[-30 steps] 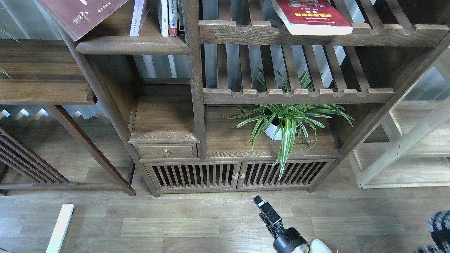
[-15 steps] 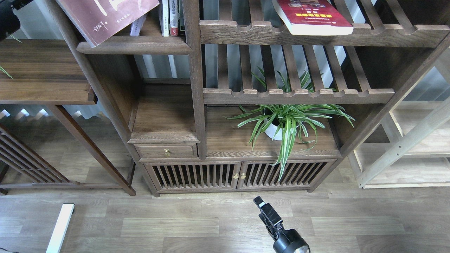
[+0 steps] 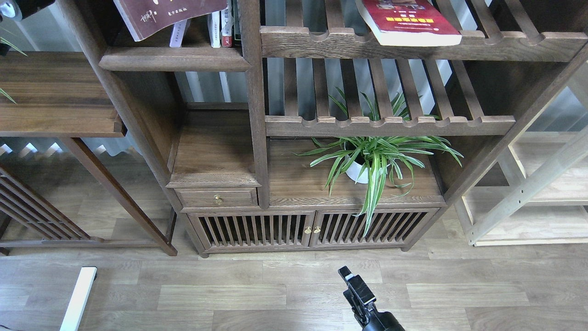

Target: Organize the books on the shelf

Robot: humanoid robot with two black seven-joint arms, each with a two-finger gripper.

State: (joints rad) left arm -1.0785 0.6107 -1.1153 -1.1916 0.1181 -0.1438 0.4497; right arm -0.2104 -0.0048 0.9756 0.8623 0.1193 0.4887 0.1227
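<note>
Matte maroon paperback (image 3: 170,16) tilts above the solid walnut shelf board (image 3: 174,59) — further inside than before; glossy red paperback (image 3: 406,23) unmoved on slats. Right gripper (image 3: 356,285), lowered, grip indeterminate; left gripper unseen.

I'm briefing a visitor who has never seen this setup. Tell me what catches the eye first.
A striped green spider plant in a white pot sits mid-frame on the dark bookcase's lower board. At the top edge, a red book lies on a slatted rack, and a large maroon book tilts above the upper-left shelf.
</note>
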